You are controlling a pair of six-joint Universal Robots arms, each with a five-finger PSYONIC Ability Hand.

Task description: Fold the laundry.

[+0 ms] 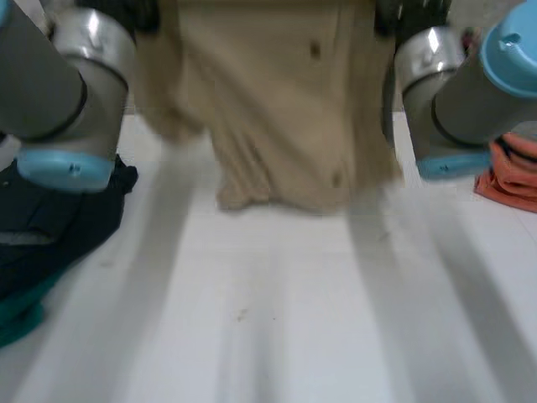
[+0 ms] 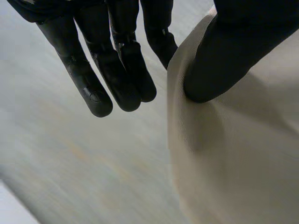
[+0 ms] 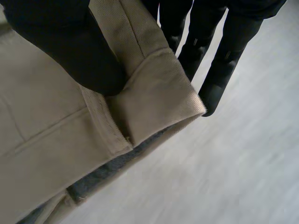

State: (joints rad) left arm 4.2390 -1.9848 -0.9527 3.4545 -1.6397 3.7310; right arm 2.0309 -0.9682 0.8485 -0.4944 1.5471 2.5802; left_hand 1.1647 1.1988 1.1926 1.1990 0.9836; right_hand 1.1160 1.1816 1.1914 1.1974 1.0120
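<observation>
Beige garment [image 1: 285,109], pinched along its upper edge: your left hand [image 2: 224,56] clamps its thumb onto the cloth, its other fingers straight and free. Your right hand [image 3: 70,42] traps a stitched hem between thumb and fingers. The garment hangs over the white table [image 1: 277,319] (probably raised so it can be spread flat). Dark clothes [image 1: 50,227] and an orange cloth [image 1: 512,172] flank it on the table. No label is readable.

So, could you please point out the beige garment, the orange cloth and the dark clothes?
beige garment [image 1: 285,126], head view, its hanging middle.
orange cloth [image 1: 516,172], head view, its visible middle.
dark clothes [image 1: 75,210], head view, the pile's middle.
</observation>
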